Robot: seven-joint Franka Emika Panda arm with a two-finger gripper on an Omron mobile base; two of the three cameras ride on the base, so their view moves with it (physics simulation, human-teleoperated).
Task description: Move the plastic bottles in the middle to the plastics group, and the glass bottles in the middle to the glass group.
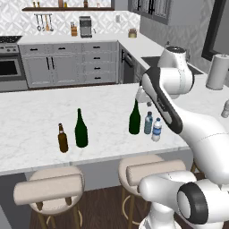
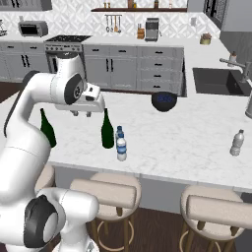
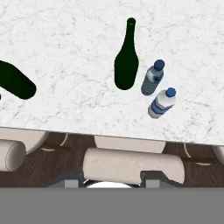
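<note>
Padded stools [image 1: 49,188] under marble counter [image 1: 36,112]

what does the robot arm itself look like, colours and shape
The arm is glossy white with rounded, bulbous segments and dark grey to black bands and discs at its joints. The gripper is a boxy white block with short grey tips. No cables or markings are visible.

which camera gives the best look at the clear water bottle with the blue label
The hand view: the clear plastic water bottle with the blue label is seen whole from above, apart from its bluish neighbour. In the left base view it stands small beside the arm. In the right base view it overlaps the bluish bottle behind.
</note>
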